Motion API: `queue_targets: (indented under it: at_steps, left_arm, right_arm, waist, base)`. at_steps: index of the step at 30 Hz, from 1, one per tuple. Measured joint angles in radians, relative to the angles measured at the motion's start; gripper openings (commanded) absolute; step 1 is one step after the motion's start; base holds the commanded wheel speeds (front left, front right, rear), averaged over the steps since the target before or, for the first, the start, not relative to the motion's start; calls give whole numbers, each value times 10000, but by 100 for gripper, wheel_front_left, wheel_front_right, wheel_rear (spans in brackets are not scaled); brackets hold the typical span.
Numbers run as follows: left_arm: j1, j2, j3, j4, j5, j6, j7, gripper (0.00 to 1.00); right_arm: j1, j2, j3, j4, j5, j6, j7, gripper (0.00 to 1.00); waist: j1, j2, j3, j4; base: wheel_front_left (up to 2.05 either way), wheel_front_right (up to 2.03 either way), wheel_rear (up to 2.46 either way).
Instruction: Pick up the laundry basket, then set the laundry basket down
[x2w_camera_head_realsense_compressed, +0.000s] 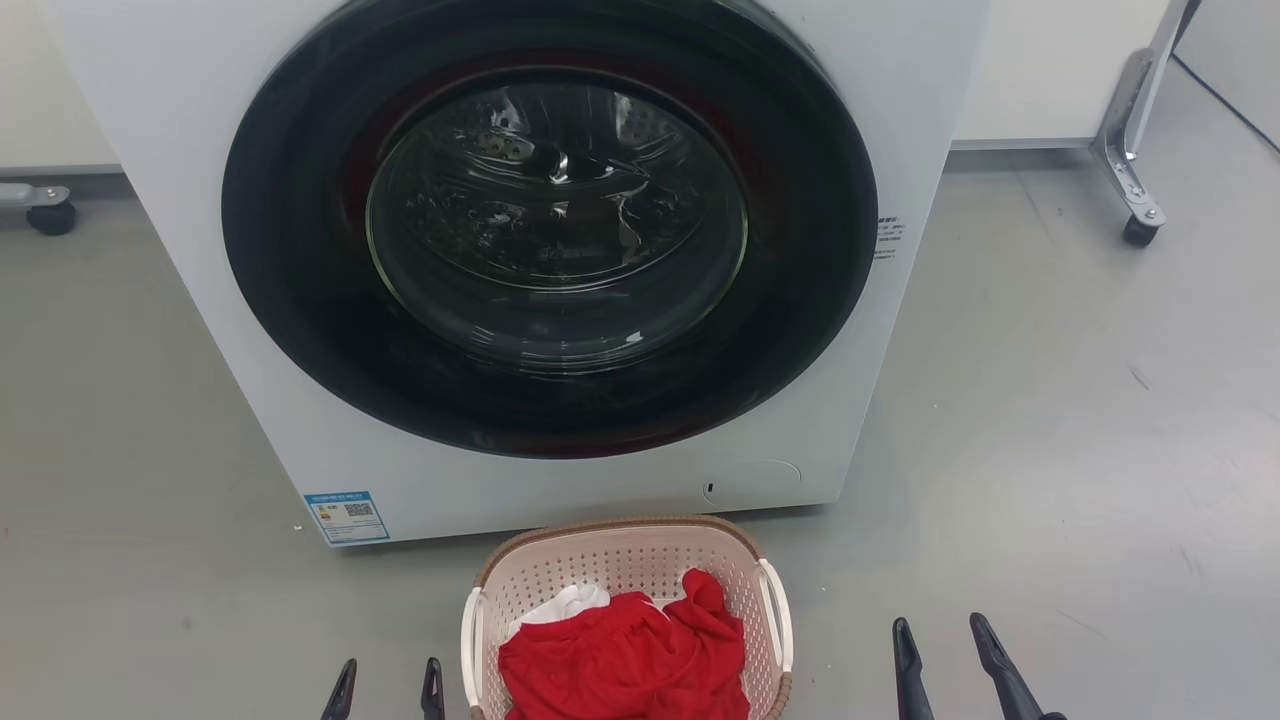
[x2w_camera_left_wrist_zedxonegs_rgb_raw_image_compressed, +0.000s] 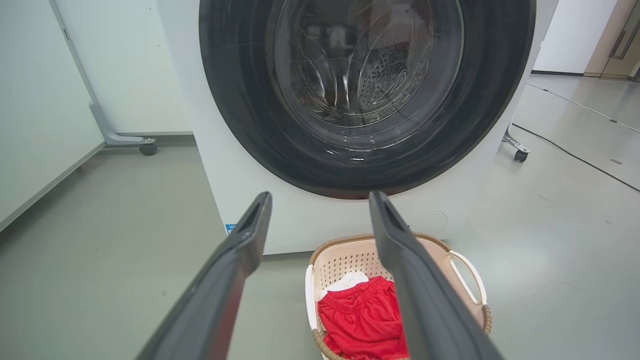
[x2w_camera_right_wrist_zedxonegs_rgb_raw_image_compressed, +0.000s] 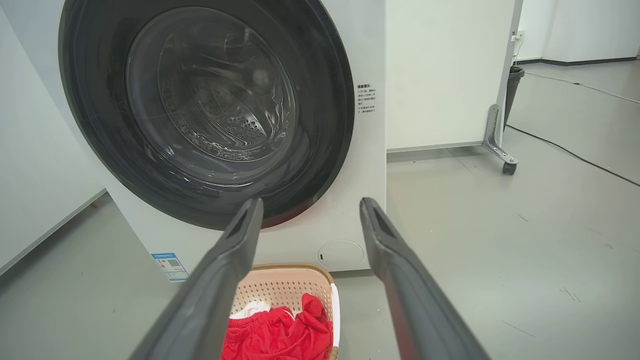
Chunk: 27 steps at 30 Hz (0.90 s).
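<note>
While the basket (x2w_camera_head_realsense_compressed: 622, 562) sits bottom centre, clothes (x2w_camera_head_realsense_compressed: 625, 665) inside, we flank it with left gripper (x2w_camera_head_realsense_compressed: 388, 688) and right gripper (x2w_camera_head_realsense_compressed: 945, 650) spread, empty; light, stiff plastic, we judge, best taken by its white handles (x2w_camera_head_realsense_compressed: 777, 612).

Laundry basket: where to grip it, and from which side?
Likely by the sides: left gripper on the white left handle, right gripper on the white right handle, each from outside. Both handles stand off the walls as loops, the laundry basket sits upright between both open grippers, and clothes lie inside.

Perforated plastic laundry basket (x2w_camera_head_realsense_compressed: 620, 560), woven-look rim
</note>
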Motion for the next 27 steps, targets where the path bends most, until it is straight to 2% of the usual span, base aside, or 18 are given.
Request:
queue_targets:
  at_steps: [9, 10, 19, 27]
  left_arm:
    - [-5, -31, 46, 40, 75, 0, 0, 100]
    - [3, -44, 46, 81, 73, -8, 6, 0]
    - [204, -71, 105, 591, -155, -105, 107, 0]
    - [145, -82, 303, 669, -1149, -288, 334, 0]
  right_arm:
    - [0, 2, 13, -82, 79, 0, 0, 100]
    - [1, 4, 13, -31, 84, 0, 17, 0]
    - [187, 10, -82, 529, 391, 88, 67, 0]
    - [158, 17, -370, 631, 1294, 236, 297, 0]
  waist:
    - [0, 0, 69, -1]
    - [1, 0, 74, -2]
    - [0, 0, 73, 13]
    - [0, 0, 35, 63]
  base:
    - [0, 0, 0]
    - [0, 0, 0]
    - [0, 0, 0]
    - [0, 0, 0]
